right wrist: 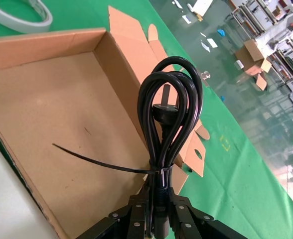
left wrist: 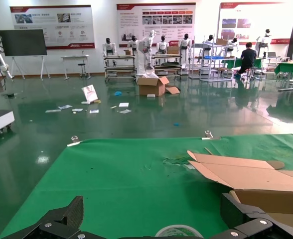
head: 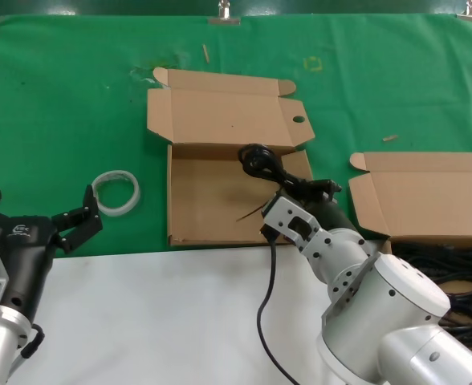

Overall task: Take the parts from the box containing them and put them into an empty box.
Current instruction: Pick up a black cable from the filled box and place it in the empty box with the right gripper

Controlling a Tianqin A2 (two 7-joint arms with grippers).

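My right gripper (right wrist: 156,219) is clamped on a coiled power cord (right wrist: 169,107) above the empty box (head: 200,210), so I should lower before releasing, probably minding the trailing tail, while my left gripper (head: 39,220) idles with jaws apart

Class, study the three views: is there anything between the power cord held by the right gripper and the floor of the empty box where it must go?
Nothing visible blocks it. The right gripper is shut on the power cord, holding it above the empty box, whose lid is folded back and whose floor is bare. The white tape ring lies outside the box, near the idle left gripper.
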